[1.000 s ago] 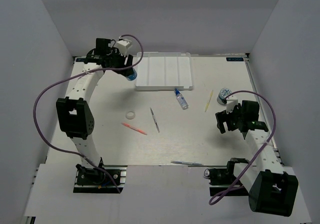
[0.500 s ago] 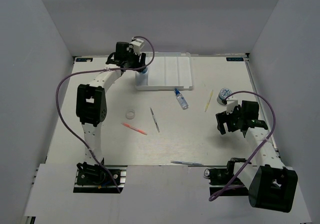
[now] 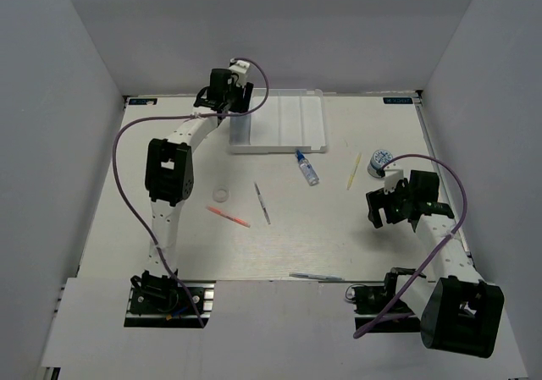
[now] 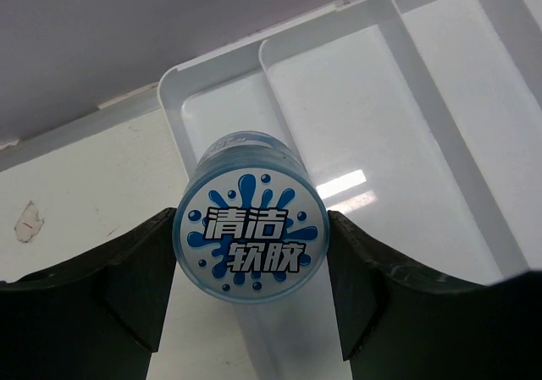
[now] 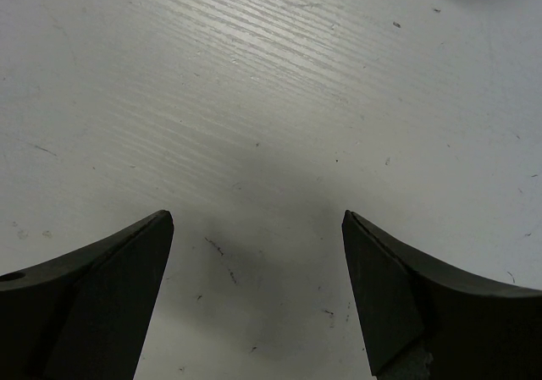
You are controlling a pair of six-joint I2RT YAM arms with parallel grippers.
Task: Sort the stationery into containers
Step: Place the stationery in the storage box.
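As left gripper clamps gel jar, arm outstretched

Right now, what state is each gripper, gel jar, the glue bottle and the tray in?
left gripper: shut on held gel jar.
held gel jar: clamped over the tray's corner.
right gripper: open, empty, above the table.
tray: visible compartments empty.
glue bottle: capped, lying on the table.
second gel jar: loose on the table.

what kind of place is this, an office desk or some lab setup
Likely a robot lab test cell, not a desk: left arm and right arm bolted to a white table, plain walls boxing it in, a glue bottle and pink pen near a divided tray.
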